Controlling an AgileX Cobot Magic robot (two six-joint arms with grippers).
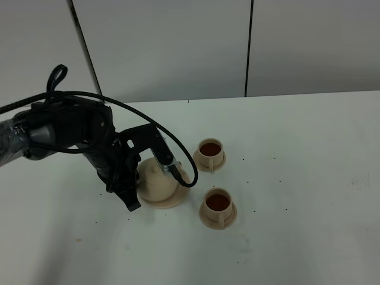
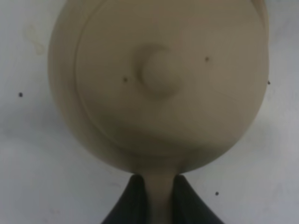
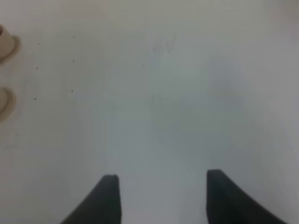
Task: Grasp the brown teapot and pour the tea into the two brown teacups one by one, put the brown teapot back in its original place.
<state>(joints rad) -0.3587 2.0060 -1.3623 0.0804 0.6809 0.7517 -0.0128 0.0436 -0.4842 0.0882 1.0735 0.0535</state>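
Note:
The brown teapot [image 1: 157, 180] stands upright on the flat tan plate [image 1: 176, 202], its original place, left of centre on the white table. My left gripper [image 1: 134, 185] is shut on the teapot's loop handle [image 2: 161, 196]. In the left wrist view the lid knob [image 2: 159, 74] shows from above, with the dark fingers [image 2: 133, 203] either side of the handle. The two brown teacups, the far one [image 1: 210, 153] and the near one [image 1: 218, 205], stand to the right of the teapot and both hold dark tea. My right gripper [image 3: 161, 196] is open over bare table, away from the cups [image 3: 4, 100].
The white table [image 1: 309, 178] carries small dark specks around the cups. A black cable [image 1: 148, 122] arcs from the left arm over the teapot. Grey wall panels rise behind the table's far edge. The right arm is outside the exterior high view.

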